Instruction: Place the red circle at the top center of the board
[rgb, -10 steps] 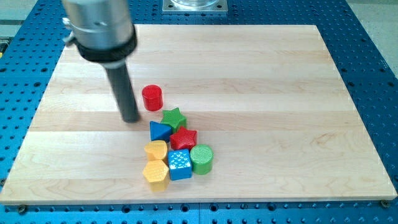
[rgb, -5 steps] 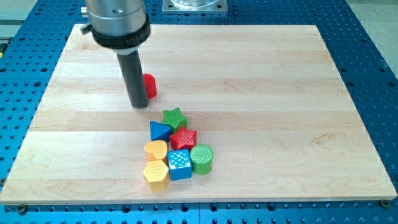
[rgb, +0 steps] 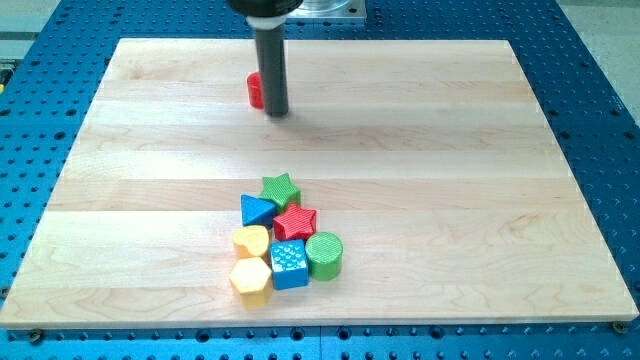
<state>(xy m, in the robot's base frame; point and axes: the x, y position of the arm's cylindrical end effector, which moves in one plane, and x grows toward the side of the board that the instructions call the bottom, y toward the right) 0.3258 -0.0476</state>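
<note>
The red circle (rgb: 255, 90) lies in the upper part of the wooden board (rgb: 420, 150), a little left of centre, mostly hidden behind my rod. My tip (rgb: 276, 112) rests on the board touching the circle's right lower side. Only the circle's left edge shows.
A cluster of blocks sits low at the board's middle: green star (rgb: 281, 188), blue triangle (rgb: 256, 211), red star (rgb: 296, 222), yellow heart (rgb: 251, 241), blue cube (rgb: 289, 264), green circle (rgb: 324, 255), yellow hexagon (rgb: 250, 280). A metal mount (rgb: 340, 10) stands at the view's top.
My tip has moved up and right across the board, pushing the red circle up from near the cluster towards the view's top. The cluster has not moved.
</note>
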